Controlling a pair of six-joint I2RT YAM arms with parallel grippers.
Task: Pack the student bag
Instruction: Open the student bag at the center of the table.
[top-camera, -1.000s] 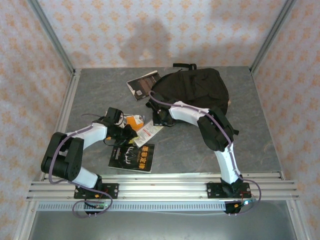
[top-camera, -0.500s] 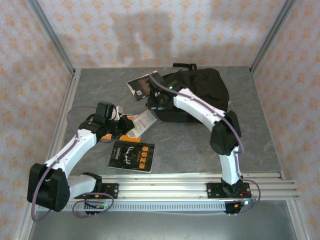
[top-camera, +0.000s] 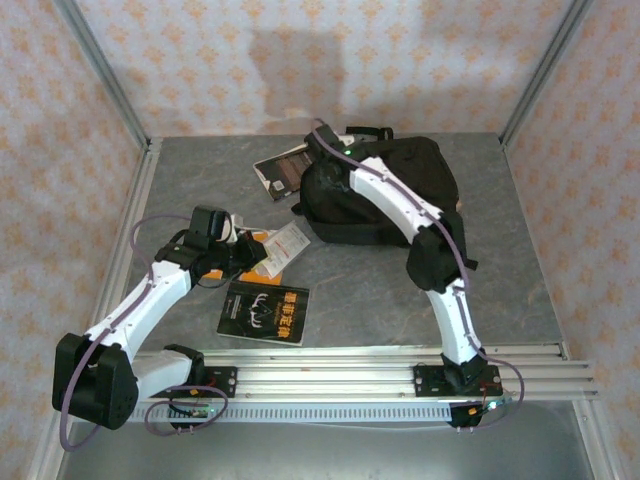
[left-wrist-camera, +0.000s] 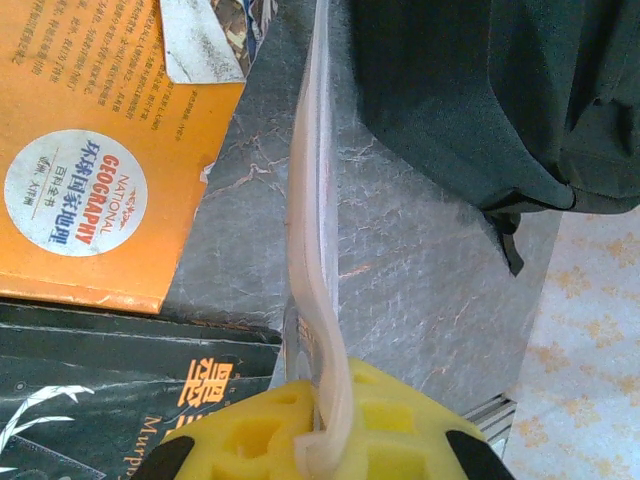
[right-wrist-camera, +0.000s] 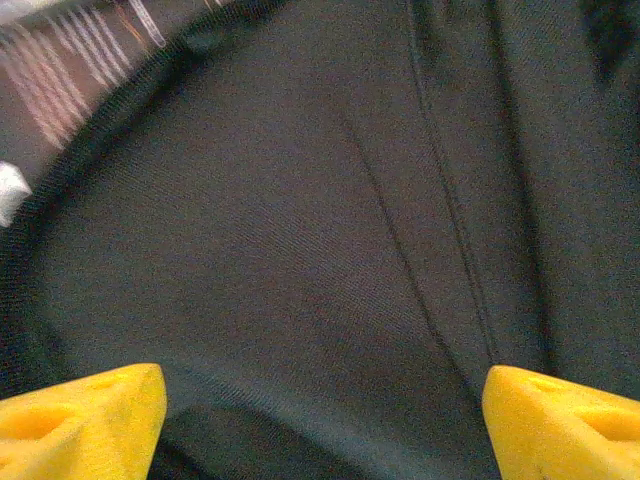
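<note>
Left wrist: L jaws grip booklet (left-wrist-camera: 305, 200); R jaws wide over bag (right-wrist-camera: 300, 250).

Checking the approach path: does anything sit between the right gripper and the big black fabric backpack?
Nothing visible does. The open right gripper points straight at the large soft black fabric backpack, with bare fabric between its fingers.

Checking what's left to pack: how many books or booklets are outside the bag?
4: dark-covered magazine beside the black fabric backpack, thin white booklet in the left gripper, orange paperback beside it, black book with orange lettering nearest the arms. Others may be hidden.
</note>
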